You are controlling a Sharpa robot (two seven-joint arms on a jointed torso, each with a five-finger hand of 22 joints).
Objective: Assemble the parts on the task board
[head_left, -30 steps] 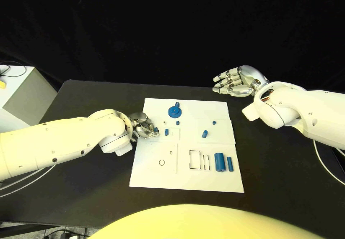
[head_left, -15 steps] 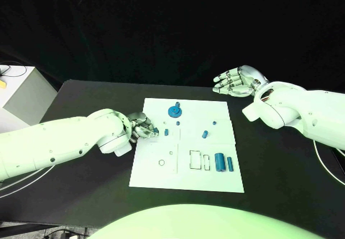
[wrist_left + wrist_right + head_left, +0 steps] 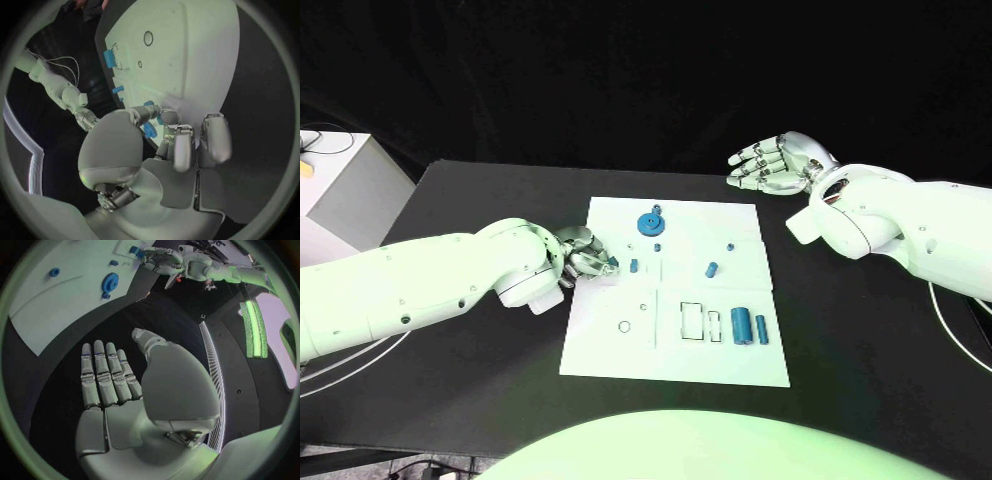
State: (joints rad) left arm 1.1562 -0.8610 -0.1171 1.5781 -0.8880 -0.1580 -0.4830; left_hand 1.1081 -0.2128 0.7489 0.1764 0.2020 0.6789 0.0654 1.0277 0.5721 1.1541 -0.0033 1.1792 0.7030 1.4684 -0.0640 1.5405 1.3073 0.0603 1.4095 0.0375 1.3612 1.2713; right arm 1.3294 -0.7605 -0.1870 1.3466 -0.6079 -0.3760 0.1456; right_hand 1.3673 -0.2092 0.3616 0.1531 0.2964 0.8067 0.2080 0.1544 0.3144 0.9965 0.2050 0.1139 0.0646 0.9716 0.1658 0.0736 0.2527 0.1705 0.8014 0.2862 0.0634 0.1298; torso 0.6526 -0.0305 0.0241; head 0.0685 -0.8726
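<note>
The white task board [image 3: 678, 352] lies mid-table. On it are a blue gear-like disc [image 3: 651, 222], a small blue peg [image 3: 633, 266], another blue piece [image 3: 713, 268], a tiny blue stud [image 3: 730, 245] and two blue cylinders [image 3: 750, 327] beside empty outlined slots [image 3: 692, 320]. My left hand [image 3: 589, 255] sits at the board's left edge with its fingers curled, pinching a small blue part [image 3: 150, 130] between thumb and fingers [image 3: 182, 150]. My right hand [image 3: 773, 165] hovers beyond the board's far right corner, fingers [image 3: 103, 375] spread with nothing in it. The right wrist view shows the disc [image 3: 110, 281] on the board [image 3: 56, 305].
A white box [image 3: 343, 190] stands off the table's left side. White cables [image 3: 956, 320] run along the right edge. Bare black table [image 3: 473, 390] surrounds the board on all sides.
</note>
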